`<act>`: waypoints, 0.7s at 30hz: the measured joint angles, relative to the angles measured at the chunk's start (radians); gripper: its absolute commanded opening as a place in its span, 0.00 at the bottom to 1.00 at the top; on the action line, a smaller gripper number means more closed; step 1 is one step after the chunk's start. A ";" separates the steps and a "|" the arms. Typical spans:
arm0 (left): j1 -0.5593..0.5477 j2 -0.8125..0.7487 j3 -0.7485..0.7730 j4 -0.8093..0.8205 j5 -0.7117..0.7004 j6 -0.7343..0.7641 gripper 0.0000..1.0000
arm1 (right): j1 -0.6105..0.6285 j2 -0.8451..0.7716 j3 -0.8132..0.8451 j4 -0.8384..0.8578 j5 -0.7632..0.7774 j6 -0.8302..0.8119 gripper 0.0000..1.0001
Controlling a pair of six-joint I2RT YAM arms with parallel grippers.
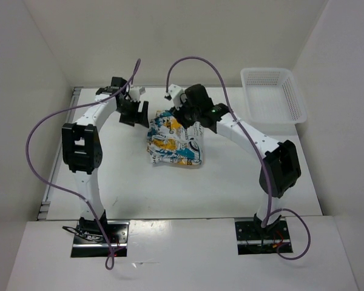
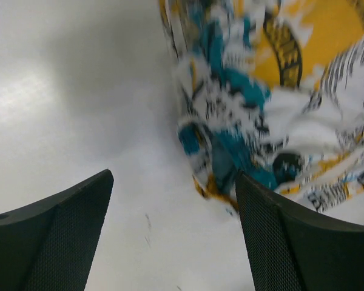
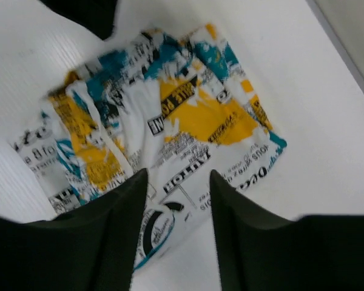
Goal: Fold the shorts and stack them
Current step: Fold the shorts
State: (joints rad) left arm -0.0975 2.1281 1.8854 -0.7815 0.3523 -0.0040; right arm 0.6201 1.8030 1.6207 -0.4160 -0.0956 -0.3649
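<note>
Stippled black left jaws gape beside soft, rumpled shorts [image 2: 261, 121].

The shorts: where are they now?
In the top view the shorts lie bunched near the middle of the table, the left claw beside their far left corner, the right claw over their far edge; the white basket stands far right.

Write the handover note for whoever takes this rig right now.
The left gripper is open and empty, beside the shorts.
The right gripper is open and empty, above them.
The shorts lie on the table in a compact bundle, apparently folded, apart from the basket at the far right.
Left to do: check the fold, then stack.
</note>
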 measured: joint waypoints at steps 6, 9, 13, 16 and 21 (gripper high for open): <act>-0.022 -0.200 -0.328 -0.009 0.067 -0.001 0.89 | -0.051 -0.093 -0.231 -0.047 0.068 -0.034 0.27; -0.066 -0.280 -0.397 -0.003 0.096 0.000 0.87 | -0.067 -0.150 -0.335 -0.056 0.066 -0.045 0.27; -0.103 -0.297 -0.428 0.016 0.115 0.000 0.91 | -0.061 -0.184 -0.420 -0.041 0.053 -0.033 0.27; -0.101 -0.294 -0.446 0.033 0.106 0.000 0.91 | -0.060 -0.172 -0.431 -0.003 0.060 -0.006 0.27; -0.107 -0.269 -0.446 0.076 0.095 0.000 0.91 | -0.081 -0.097 -0.372 0.069 0.069 0.072 0.35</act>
State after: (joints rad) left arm -0.2043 1.8591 1.4395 -0.7055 0.4469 -0.0044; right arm 0.5392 1.7058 1.2484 -0.3466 -0.0269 -0.2924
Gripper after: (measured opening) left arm 0.907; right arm 0.337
